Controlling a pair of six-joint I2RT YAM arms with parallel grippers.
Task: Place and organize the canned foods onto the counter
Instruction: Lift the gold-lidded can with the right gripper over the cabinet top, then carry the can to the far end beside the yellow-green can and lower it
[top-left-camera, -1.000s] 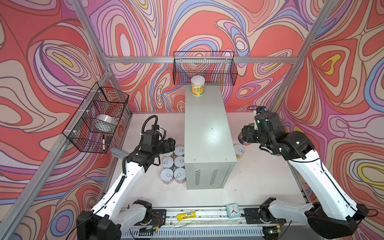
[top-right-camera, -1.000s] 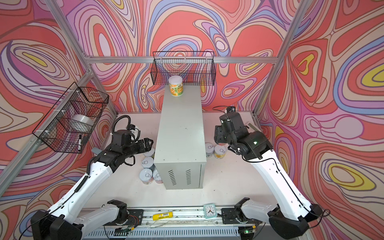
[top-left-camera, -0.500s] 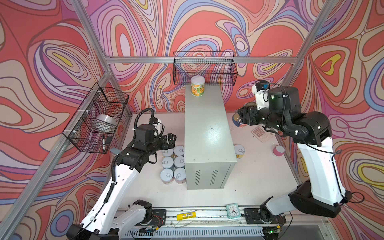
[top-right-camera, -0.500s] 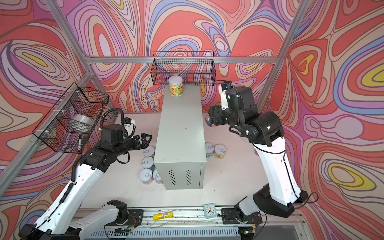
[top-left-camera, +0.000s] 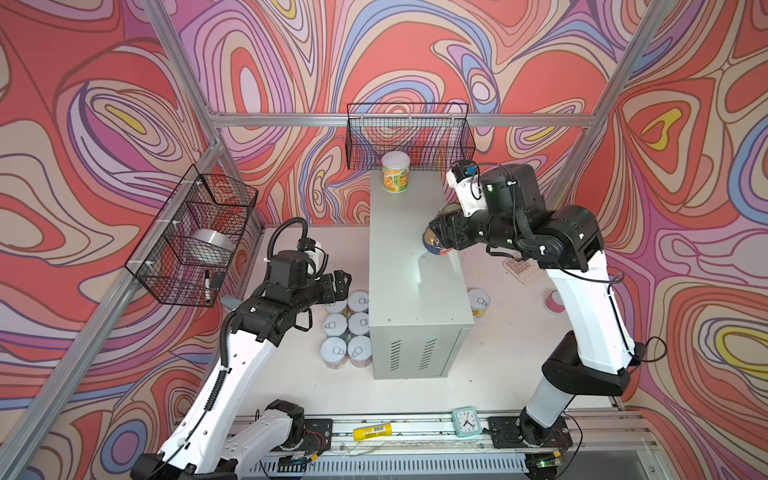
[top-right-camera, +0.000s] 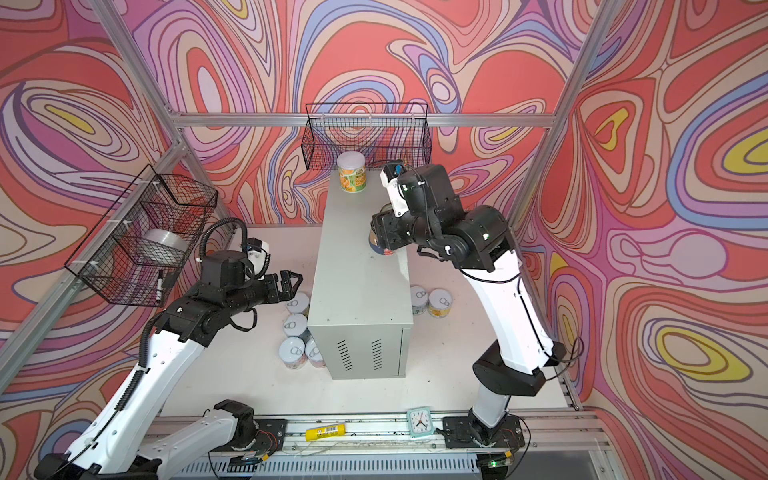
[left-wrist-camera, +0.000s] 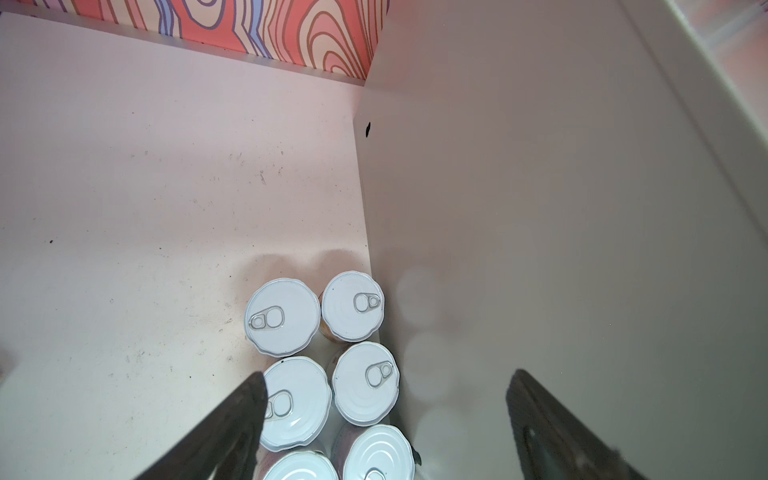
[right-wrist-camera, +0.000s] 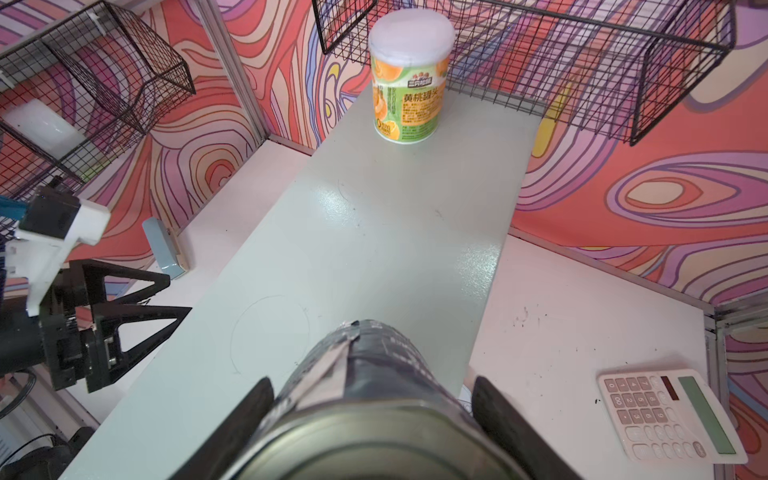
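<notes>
The right end effector (top-left-camera: 436, 245) is clenched on a dark navy can (right-wrist-camera: 374, 374), one finger on each side of it. The can lies on its side with its metal end towards the wrist camera. It is held over the right edge of the tall grey desk (top-left-camera: 409, 291), about halfway along the glossy top (whether it touches the surface cannot be told). A white-lidded can (top-left-camera: 395, 172) with an orange and green label stands upright at the far end of that top, just in front of the back wire basket (top-left-camera: 409, 135). The left end effector (top-left-camera: 343, 284) is released, its jaws spread wide and holding nothing. It hovers above a cluster of six silver-lidded cans (left-wrist-camera: 282, 318), which stand upright in pairs on the white desk (left-wrist-camera: 124, 208), tight against the grey desk's left side. Two more cans (top-right-camera: 440, 302) stand on the white desk by the grey desk's right side. A calculator (right-wrist-camera: 669, 415) lies further right, well apart from them.
</notes>
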